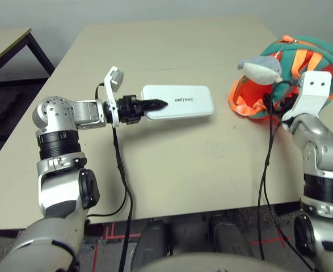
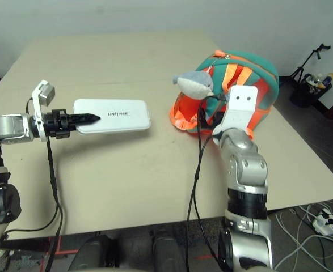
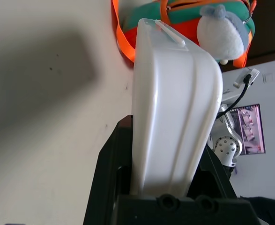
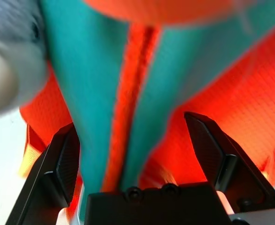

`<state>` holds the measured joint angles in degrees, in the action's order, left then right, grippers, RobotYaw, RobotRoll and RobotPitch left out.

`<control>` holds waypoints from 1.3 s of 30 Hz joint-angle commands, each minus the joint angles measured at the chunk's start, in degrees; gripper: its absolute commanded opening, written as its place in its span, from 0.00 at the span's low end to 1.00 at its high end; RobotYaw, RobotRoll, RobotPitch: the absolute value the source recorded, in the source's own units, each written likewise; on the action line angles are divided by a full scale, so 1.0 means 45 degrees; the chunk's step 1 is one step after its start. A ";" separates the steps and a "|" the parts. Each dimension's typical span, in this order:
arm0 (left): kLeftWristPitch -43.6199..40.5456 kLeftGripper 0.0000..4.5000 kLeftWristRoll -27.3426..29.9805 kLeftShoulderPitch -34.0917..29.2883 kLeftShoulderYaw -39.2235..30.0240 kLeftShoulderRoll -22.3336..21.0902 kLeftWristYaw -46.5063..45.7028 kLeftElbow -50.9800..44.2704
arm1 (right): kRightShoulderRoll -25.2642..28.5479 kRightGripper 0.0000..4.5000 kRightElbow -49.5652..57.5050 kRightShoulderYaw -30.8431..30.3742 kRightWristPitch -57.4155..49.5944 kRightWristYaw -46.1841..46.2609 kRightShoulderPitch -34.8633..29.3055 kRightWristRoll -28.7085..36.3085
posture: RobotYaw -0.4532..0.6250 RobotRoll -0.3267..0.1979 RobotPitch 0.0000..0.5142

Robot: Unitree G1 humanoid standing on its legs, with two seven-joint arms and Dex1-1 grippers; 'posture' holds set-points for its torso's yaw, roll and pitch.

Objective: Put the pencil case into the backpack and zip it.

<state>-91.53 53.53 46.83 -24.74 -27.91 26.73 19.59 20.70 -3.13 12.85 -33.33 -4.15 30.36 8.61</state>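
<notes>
White plastic pencil case [image 1: 178, 102] juts from the left gripper [image 1: 155, 104], pinched by one end above the table [image 1: 172, 164]; it could lever loose. Open right gripper [image 4: 142, 140] straddles the backpack [image 2: 234, 85] and may snag fabric.

Silver forearms, black cables, black-fingered tools
</notes>
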 commanded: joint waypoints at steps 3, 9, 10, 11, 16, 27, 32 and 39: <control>-0.0215 0.31 0.0022 -0.0184 -0.0475 0.0376 -0.0258 -0.0435 | 0.0041 0.68 -0.0084 -0.0134 0.0161 -0.0177 0.0269 -0.0065 | 0.38 0.62 0.08; -0.0060 0.31 -0.0149 -0.0120 -0.0465 0.0690 -0.0201 -0.0346 | 0.0571 0.25 0.1539 0.0086 -0.0988 -0.0670 -0.0078 0.0263 | 0.35 0.62 0.05; 0.0022 0.31 -0.0182 -0.0086 -0.0427 0.0706 -0.0178 -0.0268 | 0.0725 0.17 0.1928 0.0110 -0.1399 -0.0868 -0.0137 0.0425 | 0.34 0.62 0.05; 0.0119 0.31 -0.0212 -0.0050 -0.0375 0.0723 -0.0142 -0.0197 | 0.0891 0.10 0.2377 0.0190 -0.1788 -0.1012 -0.0194 0.0576 | 0.34 0.62 0.05; 0.0452 0.31 -0.0321 0.0128 -0.0152 0.0789 0.0072 0.0085 | 0.2196 0.02 0.4939 0.0763 -0.4633 -0.2459 -0.0367 0.2242 | 0.31 0.62 0.03; 0.1445 0.31 -0.0984 0.0749 0.0799 0.0204 0.1190 0.1515 | 0.4522 0.02 1.0554 0.5801 -1.3025 -0.4796 -0.0297 0.7118 | 0.19 0.62 0.07; 0.2048 0.31 -0.1416 0.1190 0.1388 -0.0061 0.1951 0.2436 | 0.4642 0.02 1.1449 0.7104 -1.3149 -0.4367 -0.0934 0.8557 | 0.15 0.62 0.07; 0.3156 0.31 -0.1924 0.2098 0.1876 -0.0451 0.2832 0.2756 | 0.4110 0.02 1.1785 0.7793 -1.3149 -0.3435 -0.2215 1.0420 | 0.17 0.62 0.06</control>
<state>-79.14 45.33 54.30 -16.61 -28.58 37.91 32.10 39.98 48.36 46.43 -90.23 -20.46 21.52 53.85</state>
